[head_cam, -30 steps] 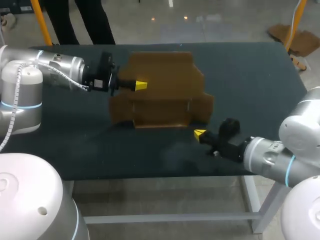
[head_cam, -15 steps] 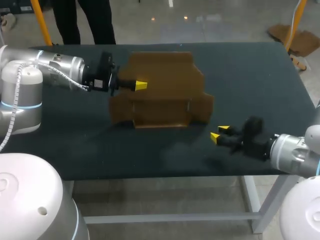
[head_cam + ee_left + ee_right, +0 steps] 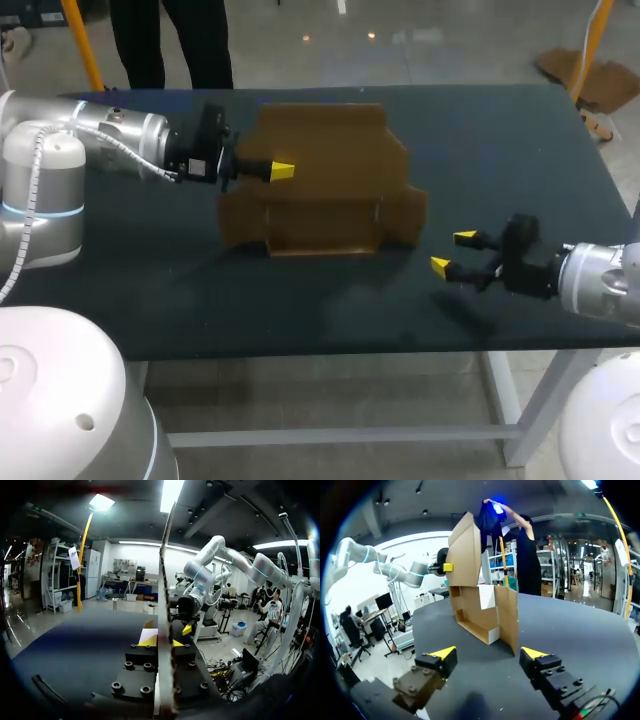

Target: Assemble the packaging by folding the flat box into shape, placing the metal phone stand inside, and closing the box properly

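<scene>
Partly folded brown cardboard box (image 3: 330, 215) sits mid dark counter (image 3: 500, 140), tall back panel raised, side flaps out. Left claw (image 3: 281, 171) pinches that raised panel at its left edge. In the left wrist view the cardboard runs upright between both yellow tips. Right claw (image 3: 452, 252) is spread wide, holding nothing, low over the counter. It is to the right of the box and apart from it, pointing toward it.
</scene>
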Robot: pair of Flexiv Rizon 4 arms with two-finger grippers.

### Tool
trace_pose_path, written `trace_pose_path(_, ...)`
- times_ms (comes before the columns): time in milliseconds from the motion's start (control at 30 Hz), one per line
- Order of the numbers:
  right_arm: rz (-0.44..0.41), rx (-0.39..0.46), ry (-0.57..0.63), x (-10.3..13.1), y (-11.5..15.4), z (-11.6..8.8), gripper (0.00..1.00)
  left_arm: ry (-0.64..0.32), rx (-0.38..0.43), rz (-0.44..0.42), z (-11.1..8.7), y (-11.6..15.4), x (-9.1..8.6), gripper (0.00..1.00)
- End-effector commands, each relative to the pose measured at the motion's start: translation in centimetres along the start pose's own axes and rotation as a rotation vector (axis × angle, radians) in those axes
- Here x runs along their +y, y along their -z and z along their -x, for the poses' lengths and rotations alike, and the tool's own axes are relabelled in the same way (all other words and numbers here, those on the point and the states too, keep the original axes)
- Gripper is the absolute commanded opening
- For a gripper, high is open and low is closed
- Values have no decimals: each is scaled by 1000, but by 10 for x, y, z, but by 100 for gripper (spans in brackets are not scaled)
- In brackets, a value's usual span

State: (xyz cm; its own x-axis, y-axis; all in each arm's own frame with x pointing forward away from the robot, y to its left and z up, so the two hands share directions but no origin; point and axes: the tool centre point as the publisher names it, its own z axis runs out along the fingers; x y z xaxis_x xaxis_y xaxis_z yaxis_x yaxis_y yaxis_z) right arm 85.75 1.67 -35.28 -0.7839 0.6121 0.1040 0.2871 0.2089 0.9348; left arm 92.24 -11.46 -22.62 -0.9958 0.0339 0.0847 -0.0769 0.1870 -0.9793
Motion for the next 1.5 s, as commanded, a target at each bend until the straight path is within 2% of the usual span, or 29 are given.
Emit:
trace_pose_path(33, -7, 30, 17, 1, -8, 15, 87, 0, 3, 0, 1, 0, 3, 0)
trace_pose_path(233, -17, 63, 59, 6, -21, 28, 85, 0, 3, 0, 1, 0, 3, 0)
trace_pose_path(733, -79, 136, 126, 20, -69, 39, 64, 0, 3, 0, 1, 0, 3, 0)
trace_pose_path(967, -87, 149, 121, 20, -83, 41, 33, 0, 3, 0, 1, 0, 3, 0)
trace_pose_path(1167, -91, 145, 108, 19, -86, 40, 12, 0, 3, 0, 1, 0, 3, 0)
trace_pose_path(1233, -87, 143, 103, 19, -87, 38, 2, 0, 3, 0, 1, 0, 3, 0)
trace_pose_path(1500, -84, 124, 96, 19, -89, 26, 0, 0, 3, 0, 1, 0, 3, 0)
